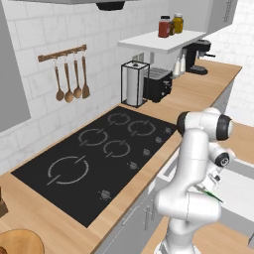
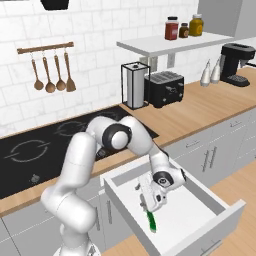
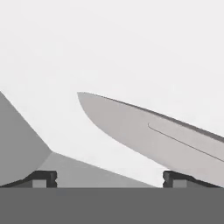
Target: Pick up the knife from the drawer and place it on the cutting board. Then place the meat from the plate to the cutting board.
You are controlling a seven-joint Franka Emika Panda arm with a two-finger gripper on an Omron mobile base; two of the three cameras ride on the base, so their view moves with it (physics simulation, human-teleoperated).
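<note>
The drawer (image 2: pixel 220 212) stands pulled out below the counter, pale and shallow. The knife (image 2: pixel 151 221) lies on the drawer's floor, its green handle pointing toward the drawer front. My gripper (image 2: pixel 148 204) reaches down into the drawer just above the knife, jaws open. In the hand view the pale blade (image 3: pixel 144 131) runs from the middle to the lower right, past the right fingertip (image 3: pixel 175 178), and my gripper (image 3: pixel 109 179) holds nothing. A bit of the green handle (image 1: pixel 213 195) peeks out beside the arm. The plate (image 1: pixel 20 242) lies on the counter at the far left. The cutting board and the meat are out of view.
A black hob (image 1: pixel 99 158) fills the counter above the drawer. Behind it stand a paper-towel holder (image 2: pixel 134 85), a black toaster (image 2: pixel 164 88) and a coffee machine (image 2: pixel 236 62). Wooden spoons (image 2: pixel 50 72) hang on the wall. Jars (image 2: pixel 171 27) sit on a shelf.
</note>
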